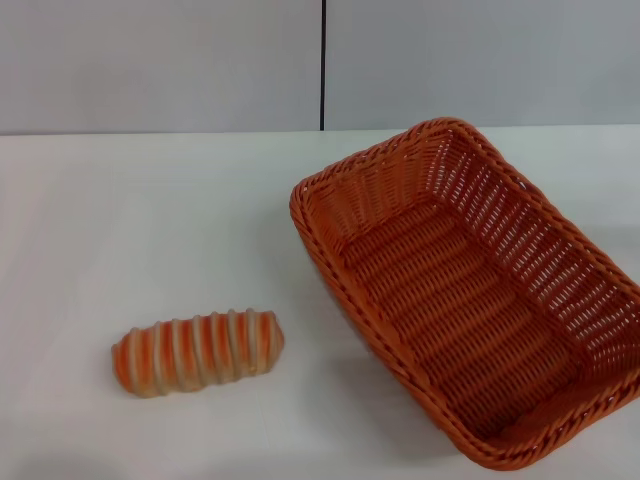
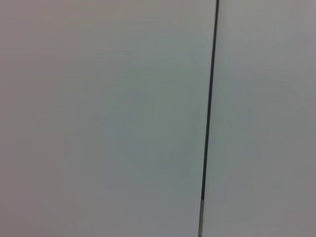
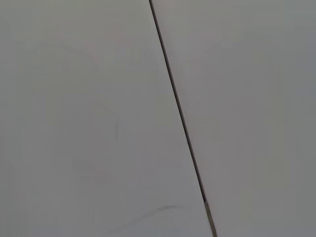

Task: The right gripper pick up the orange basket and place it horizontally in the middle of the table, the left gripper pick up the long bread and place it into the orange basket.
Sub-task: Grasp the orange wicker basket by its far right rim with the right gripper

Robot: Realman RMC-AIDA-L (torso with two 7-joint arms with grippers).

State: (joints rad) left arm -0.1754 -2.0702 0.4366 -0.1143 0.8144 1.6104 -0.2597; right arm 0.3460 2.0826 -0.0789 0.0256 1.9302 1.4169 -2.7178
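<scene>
The orange basket [image 1: 470, 290] lies on the right half of the white table [image 1: 150, 220], set at a slant with one short end toward the far middle and the other at the near right edge. Nothing is inside it. The long bread [image 1: 198, 352], striped orange and cream, lies on the near left of the table, apart from the basket. Neither gripper nor arm shows in the head view. Both wrist views show only a pale wall with a thin dark seam.
A grey wall [image 1: 160, 60] with a dark vertical seam [image 1: 322, 60] stands behind the table's far edge. Bare tabletop stretches between the bread and the basket and across the far left.
</scene>
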